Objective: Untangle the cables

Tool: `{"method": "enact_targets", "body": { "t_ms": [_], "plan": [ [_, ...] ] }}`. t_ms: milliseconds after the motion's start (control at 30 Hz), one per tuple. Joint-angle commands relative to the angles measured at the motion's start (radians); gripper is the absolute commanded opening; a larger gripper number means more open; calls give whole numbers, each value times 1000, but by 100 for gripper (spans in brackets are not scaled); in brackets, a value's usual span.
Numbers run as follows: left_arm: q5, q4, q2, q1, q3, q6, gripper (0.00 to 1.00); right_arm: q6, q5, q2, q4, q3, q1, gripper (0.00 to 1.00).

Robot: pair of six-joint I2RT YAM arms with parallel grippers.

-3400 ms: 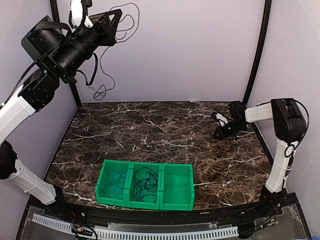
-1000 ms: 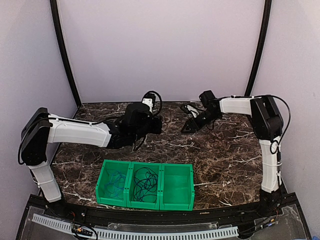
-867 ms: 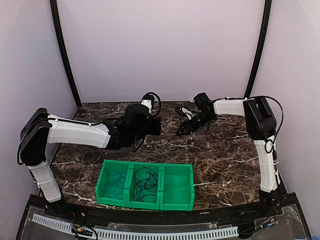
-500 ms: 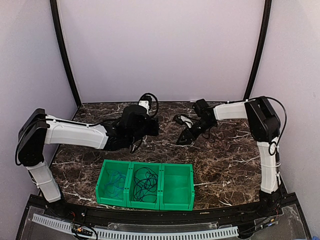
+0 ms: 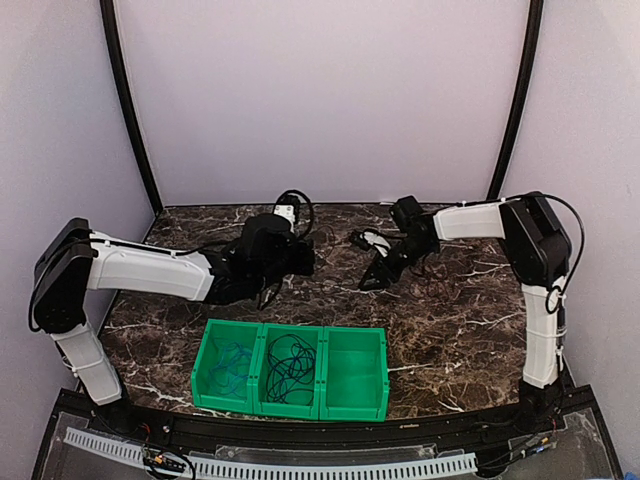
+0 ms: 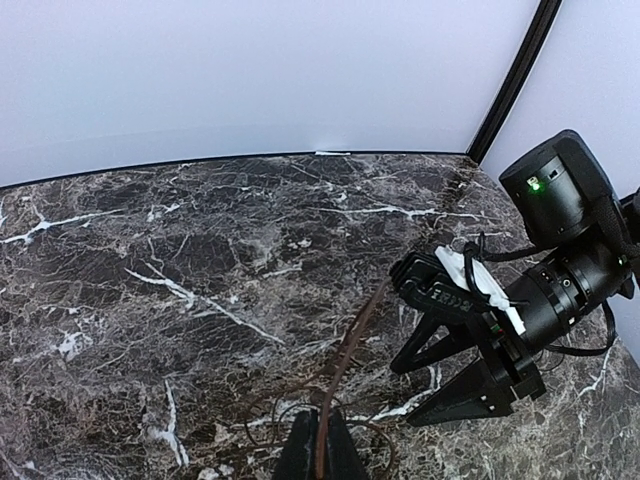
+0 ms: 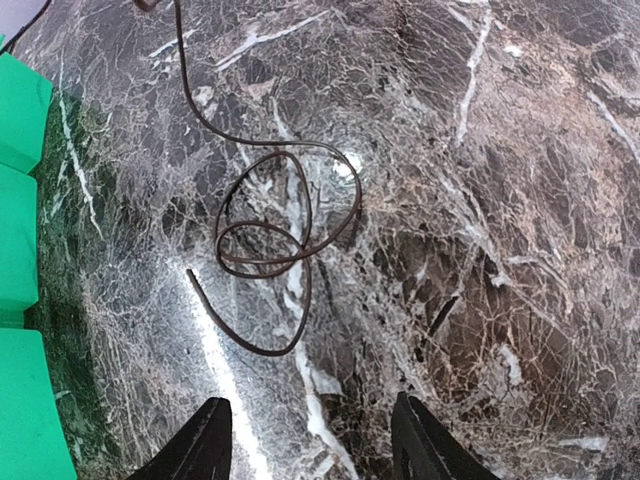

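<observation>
Right wrist view: the coiled cable [image 7: 300,262] is seen upper left of centre, beyond the open right gripper [image 7: 310,405].

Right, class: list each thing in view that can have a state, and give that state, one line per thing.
left hand, shut on the brown cable
right hand, open, holding nothing, near the brown cable's loops
brown cable, loosely looped on the table, one part pinched
blue cable, bundled in the left bin
black cable, bundled in the middle bin
right bin, empty
</observation>
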Motion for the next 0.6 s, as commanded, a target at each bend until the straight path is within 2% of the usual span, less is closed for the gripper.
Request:
{"method": "enact_targets", "body": {
  "t_ms": [0, 133, 233, 300, 433, 567],
  "plan": [
    [-9, 29, -59, 7, -16, -10, 0, -20, -9, 8, 26, 51, 22, 56],
    [-6, 31, -58, 7, -18, -13, 0, -36, -19, 35, 31, 63, 46, 56],
    [-4, 35, -57, 7, -17, -14, 0, -34, -24, 45, 49, 71, 62, 50],
    [-5, 35, -59, 7, -18, -15, 0, -25, -29, 57, 53, 84, 64, 38],
    [-11, 31, -68, 7, -20, -11, 0, -22, -37, 49, 41, 92, 62, 1],
    [-45, -13, -110, 10, -32, 30, 0, -22, 19, -40, 74, 10, 49, 0]
  ]
}}
